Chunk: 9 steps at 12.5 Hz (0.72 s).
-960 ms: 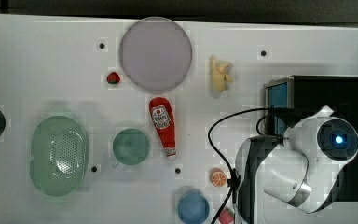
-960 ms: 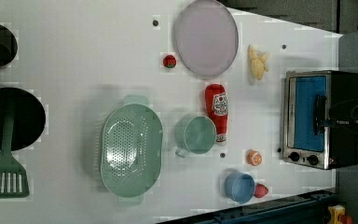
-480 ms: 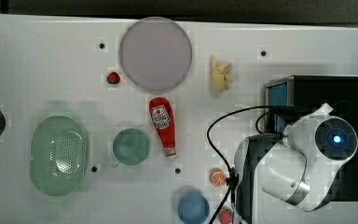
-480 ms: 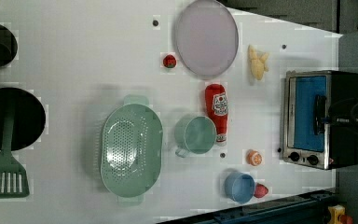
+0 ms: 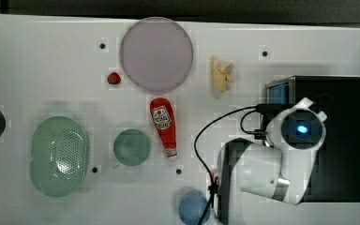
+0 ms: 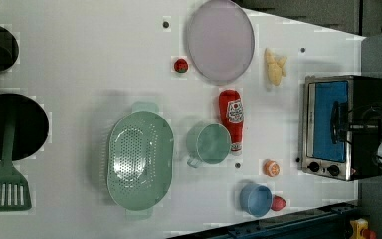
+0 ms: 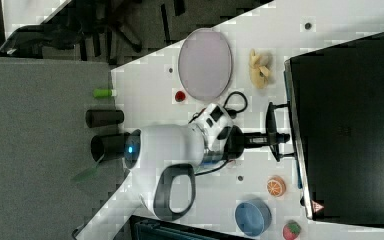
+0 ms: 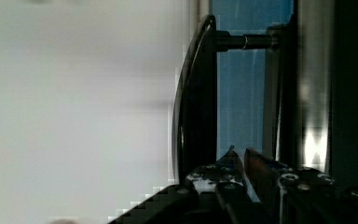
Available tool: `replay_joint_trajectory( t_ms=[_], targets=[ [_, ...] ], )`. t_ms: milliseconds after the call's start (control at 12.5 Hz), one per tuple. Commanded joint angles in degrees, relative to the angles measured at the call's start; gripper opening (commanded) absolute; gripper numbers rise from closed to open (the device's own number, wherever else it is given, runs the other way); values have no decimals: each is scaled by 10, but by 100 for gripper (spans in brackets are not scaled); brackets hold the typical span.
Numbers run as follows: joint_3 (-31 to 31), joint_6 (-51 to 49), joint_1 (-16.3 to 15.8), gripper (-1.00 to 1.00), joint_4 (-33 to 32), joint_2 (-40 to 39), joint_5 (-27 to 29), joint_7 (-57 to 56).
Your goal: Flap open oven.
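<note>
While door stays shut, oven (image 6: 340, 127) hugs table (image 6: 79, 74) edge (end effector (image 8: 240, 161) behind handle (image 8: 193, 98))

In the top view the white arm (image 5: 272, 159) covers most of the oven (image 5: 337, 140) front, leaving a corner of blue door showing, and hides part of the blue bowl (image 5: 193, 209), which the lower edge also cuts. In the wrist view the gripper (image 8: 242, 163) is cropped at the picture's edge (the jaws stand narrowly apart beside the handle (image 8: 193, 102)), and whether they touch it cannot be told. The left view's left edge cuts the dark pan (image 6: 10, 127)
</note>
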<state>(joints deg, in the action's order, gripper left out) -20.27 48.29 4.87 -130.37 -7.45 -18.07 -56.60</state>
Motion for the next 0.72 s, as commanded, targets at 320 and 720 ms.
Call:
replay_joint_trajectory(
  t_ms=[320,720],
  targets=[
    [67,6,-55,-65,-29,-32,-137,226],
    [102,1,-90,-65,-29,-96,-290,447]
  ],
)
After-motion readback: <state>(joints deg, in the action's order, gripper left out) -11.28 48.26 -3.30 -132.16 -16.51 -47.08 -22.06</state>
